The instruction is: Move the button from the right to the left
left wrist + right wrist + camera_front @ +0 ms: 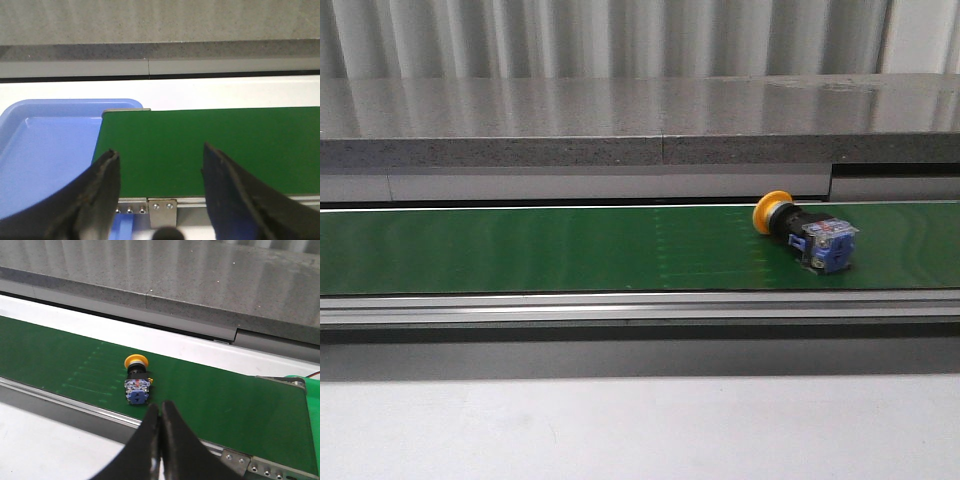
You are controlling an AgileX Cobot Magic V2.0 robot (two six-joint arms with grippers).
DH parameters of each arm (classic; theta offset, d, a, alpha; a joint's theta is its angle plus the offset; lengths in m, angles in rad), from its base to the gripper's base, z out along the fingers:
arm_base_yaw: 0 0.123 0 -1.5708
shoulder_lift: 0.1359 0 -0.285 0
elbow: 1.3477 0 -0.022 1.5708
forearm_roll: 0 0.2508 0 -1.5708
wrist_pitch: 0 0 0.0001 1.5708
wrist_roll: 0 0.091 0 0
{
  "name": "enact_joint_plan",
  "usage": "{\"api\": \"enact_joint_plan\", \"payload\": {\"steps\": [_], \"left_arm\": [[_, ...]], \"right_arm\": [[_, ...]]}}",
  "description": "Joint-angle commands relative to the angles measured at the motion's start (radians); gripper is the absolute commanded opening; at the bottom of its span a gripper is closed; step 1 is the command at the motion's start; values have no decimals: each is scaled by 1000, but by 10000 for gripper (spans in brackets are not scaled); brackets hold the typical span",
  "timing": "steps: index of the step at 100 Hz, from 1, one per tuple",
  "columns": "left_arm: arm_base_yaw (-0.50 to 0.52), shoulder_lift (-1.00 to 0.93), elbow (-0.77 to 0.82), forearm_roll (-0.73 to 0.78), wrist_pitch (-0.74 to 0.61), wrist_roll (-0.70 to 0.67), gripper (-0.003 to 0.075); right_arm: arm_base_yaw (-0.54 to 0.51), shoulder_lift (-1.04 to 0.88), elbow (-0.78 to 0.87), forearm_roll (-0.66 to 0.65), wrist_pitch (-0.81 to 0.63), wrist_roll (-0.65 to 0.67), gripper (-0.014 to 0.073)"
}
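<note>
The button (808, 232) lies on its side on the green conveyor belt (520, 250) at the right, its yellow-orange cap toward the back left and its blue-and-clear block toward the front. It also shows in the right wrist view (137, 379). My right gripper (160, 409) is shut and empty, held high and back from the belt. My left gripper (160, 156) is open and empty above the belt's left end (200, 150). Neither gripper shows in the front view.
A blue tray (45, 145) sits beside the belt's left end. A grey stone ledge (640, 120) runs behind the belt. A metal rail (640, 305) runs along the belt's front edge, with a white table surface (640, 430) before it.
</note>
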Motion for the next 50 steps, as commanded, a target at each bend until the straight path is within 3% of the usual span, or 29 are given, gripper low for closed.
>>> {"api": "enact_joint_plan", "payload": {"steps": [1, 21, 38, 50], "left_arm": [[0, 22, -45, 3, -85, -6, 391], [0, 116, -138, -12, 55, 75, 401], [0, 230, -235, -49, 105, 76, 592], [-2, 316, -309, -119, 124, 81, 607]], "right_arm": [[2, 9, -25, 8, -81, -9, -67], [2, 9, -25, 8, -81, -9, -67], [2, 9, -25, 8, -81, -9, -67], [2, 9, -25, 8, -81, -9, -67]]}}
